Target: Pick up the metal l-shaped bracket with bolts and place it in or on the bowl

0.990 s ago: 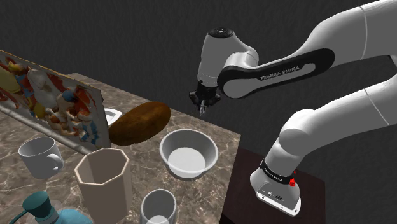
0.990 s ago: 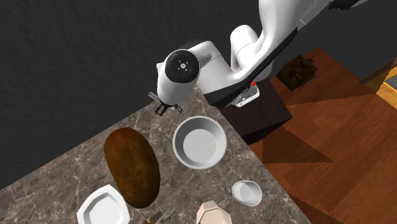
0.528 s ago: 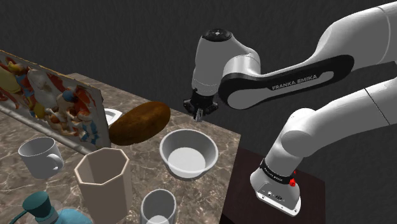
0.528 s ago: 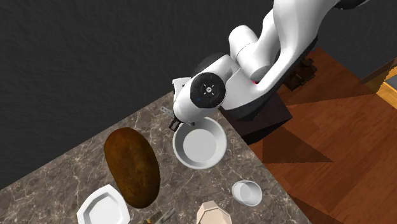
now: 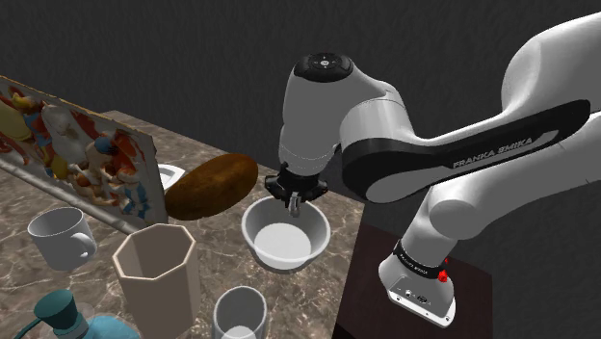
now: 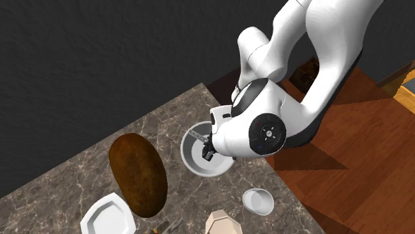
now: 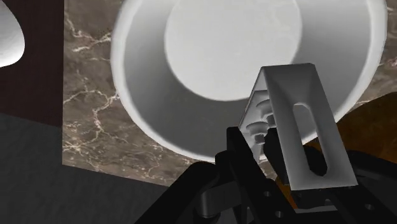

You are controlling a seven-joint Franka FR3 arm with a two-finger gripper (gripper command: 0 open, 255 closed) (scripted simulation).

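The grey L-shaped bracket, with a slot in one leg and bolt threads on its side, is clasped between my black fingers. My gripper is shut on the bracket and hangs just above the far rim of the white bowl. In the second exterior view the gripper and bracket sit over the bowl, partly hidden by the wrist. Beyond the bracket, the wrist view looks down into the bowl.
A brown oval loaf lies just left of the bowl, with a white plate behind it. A mug, an octagonal cup, a small cup and a picture board stand nearer. The marble table's edge runs beside the bowl.
The arm has swung from beyond the table's far edge to over the bowl and come lower, carrying the bracket with it. Nothing on the table has moved.
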